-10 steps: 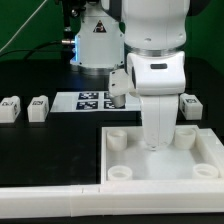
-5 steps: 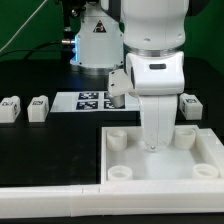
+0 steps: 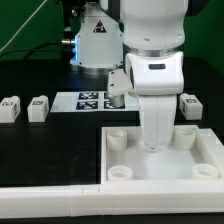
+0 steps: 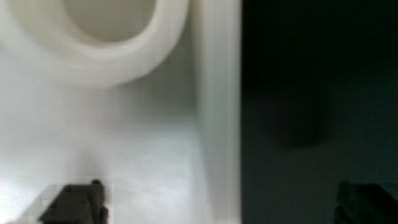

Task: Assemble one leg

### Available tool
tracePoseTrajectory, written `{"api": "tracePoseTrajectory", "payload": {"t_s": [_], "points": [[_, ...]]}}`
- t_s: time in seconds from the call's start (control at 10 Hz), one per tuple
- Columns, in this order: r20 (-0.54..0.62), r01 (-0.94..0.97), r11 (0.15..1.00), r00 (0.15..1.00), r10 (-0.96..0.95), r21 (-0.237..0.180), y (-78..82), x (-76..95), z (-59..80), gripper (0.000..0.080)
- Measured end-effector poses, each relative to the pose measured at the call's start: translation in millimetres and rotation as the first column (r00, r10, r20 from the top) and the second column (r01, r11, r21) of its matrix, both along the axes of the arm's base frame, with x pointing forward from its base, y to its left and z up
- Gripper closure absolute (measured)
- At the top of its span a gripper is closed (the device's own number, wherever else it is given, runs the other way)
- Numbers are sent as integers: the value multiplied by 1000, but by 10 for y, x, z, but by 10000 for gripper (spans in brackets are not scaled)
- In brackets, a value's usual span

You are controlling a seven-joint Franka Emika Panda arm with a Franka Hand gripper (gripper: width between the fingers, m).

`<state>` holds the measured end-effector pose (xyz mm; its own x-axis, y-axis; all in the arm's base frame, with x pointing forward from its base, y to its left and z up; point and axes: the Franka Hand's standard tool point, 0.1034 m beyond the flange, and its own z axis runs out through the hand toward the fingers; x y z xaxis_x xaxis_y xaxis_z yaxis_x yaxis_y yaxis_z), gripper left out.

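White plastic forms the leg (image 3: 188, 105), seen as a small block with a black-and-white tag on its face, resting on the dark surface (image 3: 50, 140) just beyond the tray (image 3: 160, 166). The hand (image 3: 151, 144) is positioned low over the tray's far wall, with one finger on each side of it; the leg is thus placed toward the exterior view's right of the hand and a little farther back. The leg's long axis cannot be judged. In the wrist view the fingertips (image 4: 71, 203) are spread wide, with nothing held between them, beside a round socket (image 4: 107, 30). A second block (image 3: 38, 107) and a third block (image 3: 10, 108) lie close together on the opposite side
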<state>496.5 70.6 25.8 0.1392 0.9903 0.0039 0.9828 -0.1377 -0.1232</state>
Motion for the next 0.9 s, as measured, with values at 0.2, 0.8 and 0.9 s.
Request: {"api": "tracePoseTrajectory", "payload": {"t_s": [0.2, 0.8, 0.9], "points": [[8, 166, 986, 986, -165, -27, 219, -96, 169, 150], [2, 763, 639, 642, -767, -100, 593, -260, 197, 150], [8, 867, 484, 489, -872, -120, 651, -297, 190, 150]]}}
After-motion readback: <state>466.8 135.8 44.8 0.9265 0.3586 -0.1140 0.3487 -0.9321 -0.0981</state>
